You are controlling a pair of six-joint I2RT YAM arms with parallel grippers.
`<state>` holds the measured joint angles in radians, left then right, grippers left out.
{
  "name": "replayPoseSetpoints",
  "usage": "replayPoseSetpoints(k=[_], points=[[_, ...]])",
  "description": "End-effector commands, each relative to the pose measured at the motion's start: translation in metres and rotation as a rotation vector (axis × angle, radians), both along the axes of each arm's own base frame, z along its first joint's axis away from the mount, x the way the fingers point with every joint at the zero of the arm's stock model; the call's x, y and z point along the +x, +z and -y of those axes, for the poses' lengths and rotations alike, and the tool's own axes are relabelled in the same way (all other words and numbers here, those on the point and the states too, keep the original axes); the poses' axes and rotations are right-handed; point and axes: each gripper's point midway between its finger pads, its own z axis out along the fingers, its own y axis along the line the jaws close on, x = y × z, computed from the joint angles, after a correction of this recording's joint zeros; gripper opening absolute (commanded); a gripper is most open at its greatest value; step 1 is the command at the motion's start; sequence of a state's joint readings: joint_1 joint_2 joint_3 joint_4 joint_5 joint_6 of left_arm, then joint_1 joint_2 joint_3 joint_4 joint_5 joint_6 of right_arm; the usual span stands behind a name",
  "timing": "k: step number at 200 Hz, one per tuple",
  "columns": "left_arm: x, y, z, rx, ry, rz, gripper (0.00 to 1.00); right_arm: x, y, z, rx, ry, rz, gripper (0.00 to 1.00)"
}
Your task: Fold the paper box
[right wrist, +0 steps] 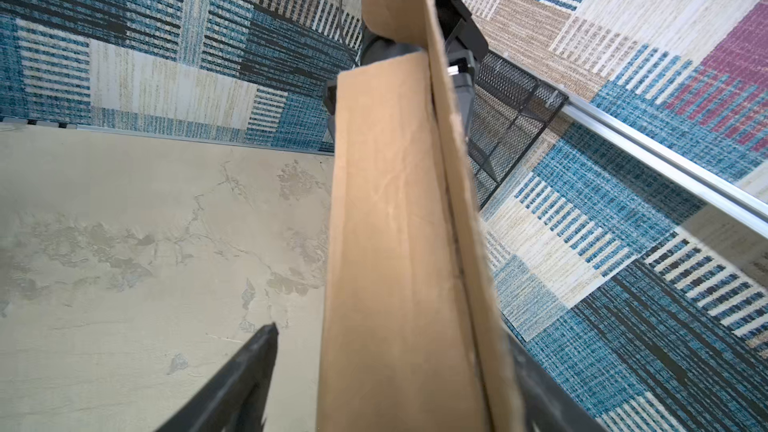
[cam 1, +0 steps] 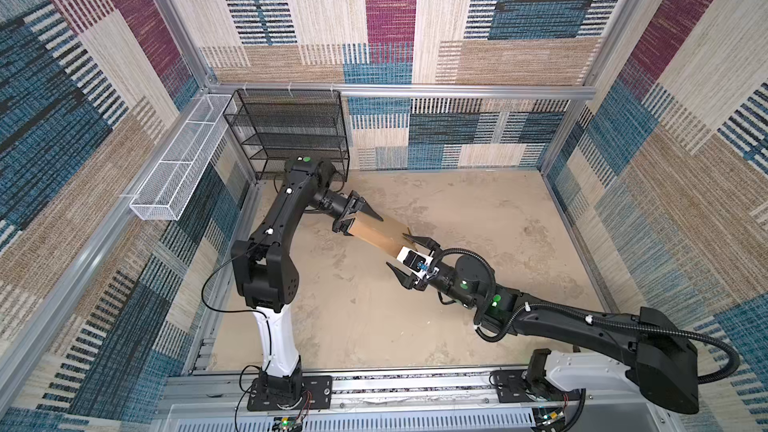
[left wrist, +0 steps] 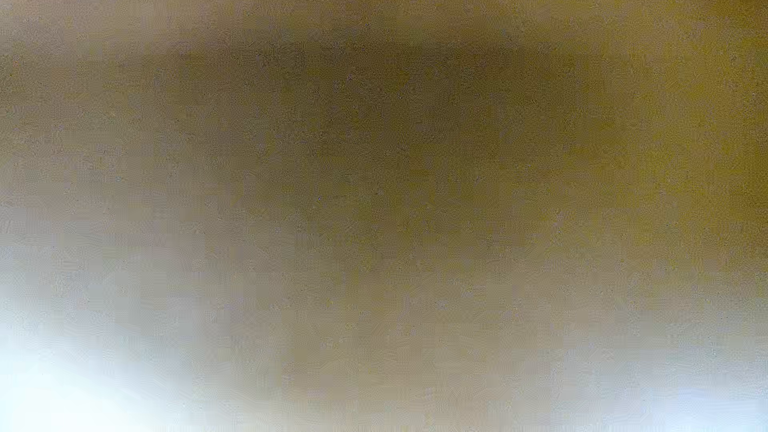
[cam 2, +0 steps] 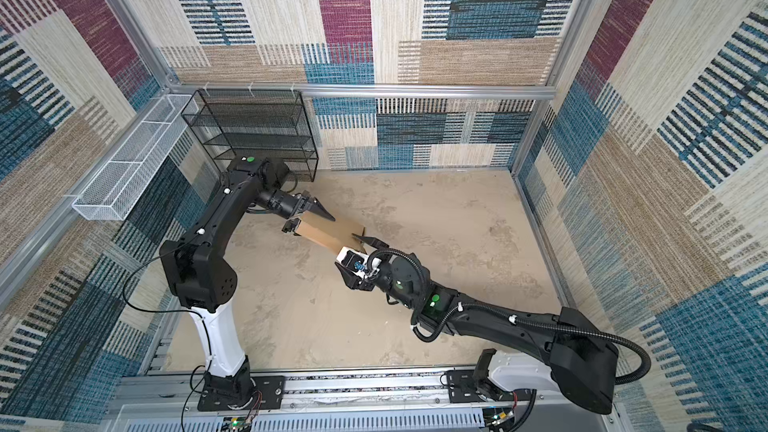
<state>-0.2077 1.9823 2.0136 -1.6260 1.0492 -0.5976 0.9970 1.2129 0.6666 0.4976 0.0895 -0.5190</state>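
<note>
The paper box point(cam 1: 380, 234) point(cam 2: 328, 234) is a brown cardboard piece folded into a long narrow shape, spanning between the two grippers over the table's middle. My left gripper point(cam 1: 358, 222) point(cam 2: 311, 224) is shut on its far-left end. Blurred brown cardboard point(left wrist: 374, 160) fills the left wrist view, and no fingers show there. My right gripper point(cam 1: 397, 251) point(right wrist: 395, 338) stands open around the near end. One finger point(right wrist: 249, 359) is apart from the box point(right wrist: 386, 222). The other lies against the box's loose outer flap.
A black mesh shelf rack point(cam 1: 291, 130) stands at the back left, behind the left arm. A white mesh basket point(cam 1: 178, 160) hangs on the left wall. The beige mottled tabletop point(cam 1: 478, 222) is fenced by aluminium rails and patterned walls.
</note>
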Motion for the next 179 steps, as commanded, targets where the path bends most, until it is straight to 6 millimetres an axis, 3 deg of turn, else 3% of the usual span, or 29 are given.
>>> replayPoseSetpoints(k=[1,89,179], points=[[-0.026,0.013,-0.003,-0.001,-0.002,-0.131,0.0,-0.01,0.014,-0.004,0.068,0.06,0.006,0.79],[-0.034,0.019,0.001,-0.017,-0.011,-0.13,0.0,-0.017,0.025,0.0,0.118,0.136,0.009,0.79],[-0.033,0.019,0.003,-0.027,-0.013,-0.135,0.0,-0.012,0.019,-0.016,0.096,0.168,-0.007,0.77]])
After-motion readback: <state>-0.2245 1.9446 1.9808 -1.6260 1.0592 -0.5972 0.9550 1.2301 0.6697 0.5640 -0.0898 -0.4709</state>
